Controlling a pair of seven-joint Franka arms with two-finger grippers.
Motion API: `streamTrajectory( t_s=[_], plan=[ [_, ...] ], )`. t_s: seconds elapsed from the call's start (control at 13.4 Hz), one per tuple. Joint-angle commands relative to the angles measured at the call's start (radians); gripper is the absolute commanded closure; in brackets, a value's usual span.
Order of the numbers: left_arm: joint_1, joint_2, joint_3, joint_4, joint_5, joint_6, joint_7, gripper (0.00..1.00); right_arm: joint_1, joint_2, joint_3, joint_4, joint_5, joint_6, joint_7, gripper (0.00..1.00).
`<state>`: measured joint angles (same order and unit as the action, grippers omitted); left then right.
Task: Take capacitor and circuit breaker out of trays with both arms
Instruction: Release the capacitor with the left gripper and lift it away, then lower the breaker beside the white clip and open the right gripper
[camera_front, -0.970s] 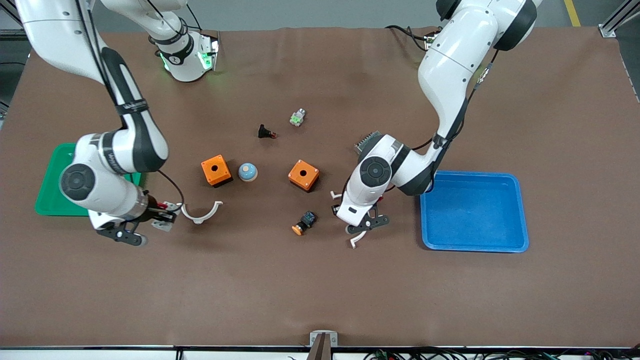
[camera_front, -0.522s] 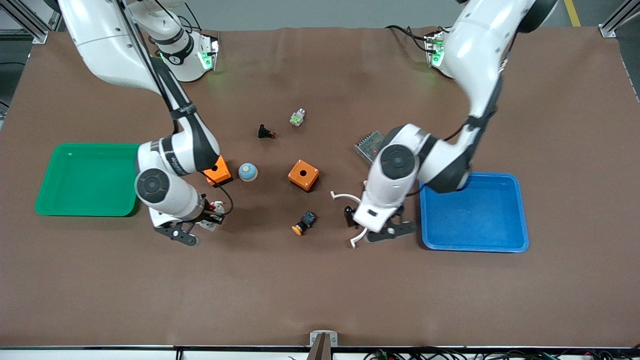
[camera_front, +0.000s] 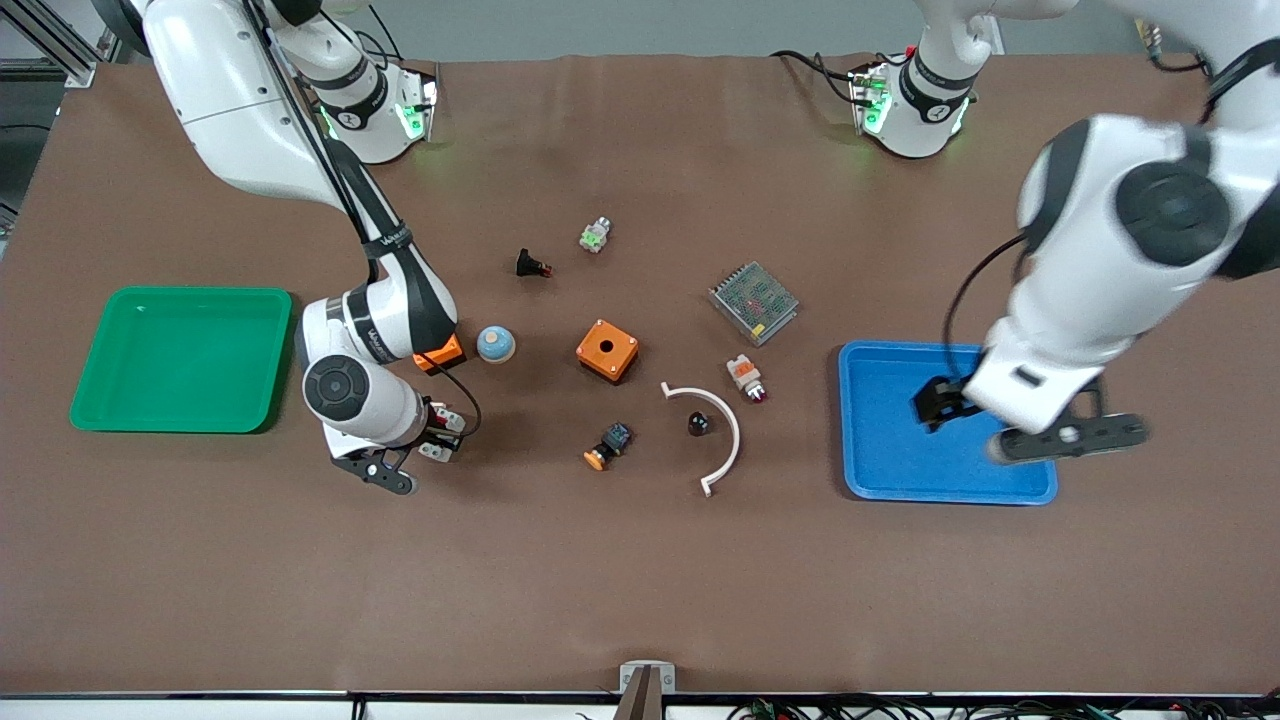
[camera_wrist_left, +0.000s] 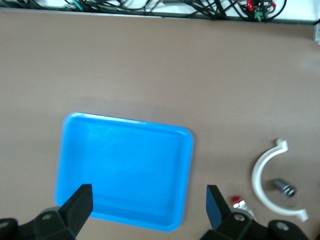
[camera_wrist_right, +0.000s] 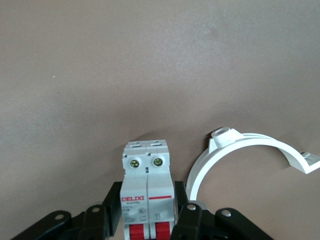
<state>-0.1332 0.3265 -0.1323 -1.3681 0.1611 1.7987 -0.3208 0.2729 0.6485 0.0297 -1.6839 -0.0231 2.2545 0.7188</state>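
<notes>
The breaker (camera_wrist_right: 148, 195), a white block with red levers, is clamped in my right gripper (camera_wrist_right: 148, 220). In the front view that gripper (camera_front: 415, 455) holds the breaker (camera_front: 441, 446) low over bare table between the green tray (camera_front: 180, 358) and the orange-capped switch. The capacitor (camera_front: 699, 424), a tiny black cylinder, lies on the table inside a white arc (camera_front: 722, 432); it also shows in the left wrist view (camera_wrist_left: 284, 187). My left gripper (camera_front: 990, 425) is open and empty over the blue tray (camera_front: 890, 470), as the left wrist view (camera_wrist_left: 148, 200) shows.
Two orange boxes (camera_front: 606, 350) (camera_front: 441, 353), a blue dome (camera_front: 495, 344), an orange-capped switch (camera_front: 607, 446), a white-and-orange indicator (camera_front: 745, 377), a grey finned unit (camera_front: 754, 302), a black red-tipped part (camera_front: 533, 265) and a green-white part (camera_front: 594, 235) lie mid-table. A second white arc (camera_wrist_right: 240, 150) lies by the breaker.
My left arm has swung from the capacitor's spot to over the blue tray, uncovering the capacitor and the indicator. My right gripper carried the breaker away from the green tray toward mid-table.
</notes>
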Motion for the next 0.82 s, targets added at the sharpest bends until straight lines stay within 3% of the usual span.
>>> streamTrajectory(
  t_s=[0.0, 0.07, 0.15, 0.22, 0.52, 0.75],
  plan=[
    [0.099, -0.102, -0.015, -0.042, -0.032, -0.085, 0.188, 0.0, 0.009, 0.017, 0.001, 0.05, 0.006, -0.012, 0.013, 0.49],
    [0.139, -0.136, -0.015, -0.043, -0.082, -0.12, 0.236, 0.0, 0.009, 0.017, 0.001, 0.055, 0.006, -0.012, 0.013, 0.45],
    [0.182, -0.165, -0.015, -0.048, -0.122, -0.158, 0.267, 0.0, 0.008, 0.016, 0.001, 0.065, 0.008, -0.015, 0.013, 0.3],
    [0.211, -0.188, -0.017, -0.051, -0.149, -0.195, 0.281, 0.0, 0.008, 0.013, -0.005, 0.09, 0.003, -0.029, 0.014, 0.0],
    [0.21, -0.303, -0.007, -0.143, -0.156, -0.222, 0.281, 0.0, -0.049, 0.002, -0.036, 0.171, -0.009, -0.134, 0.008, 0.0],
    [0.188, -0.372, -0.003, -0.213, -0.149, -0.222, 0.263, 0.0, -0.127, -0.055, -0.042, 0.213, -0.032, -0.255, -0.201, 0.0]
  ],
)
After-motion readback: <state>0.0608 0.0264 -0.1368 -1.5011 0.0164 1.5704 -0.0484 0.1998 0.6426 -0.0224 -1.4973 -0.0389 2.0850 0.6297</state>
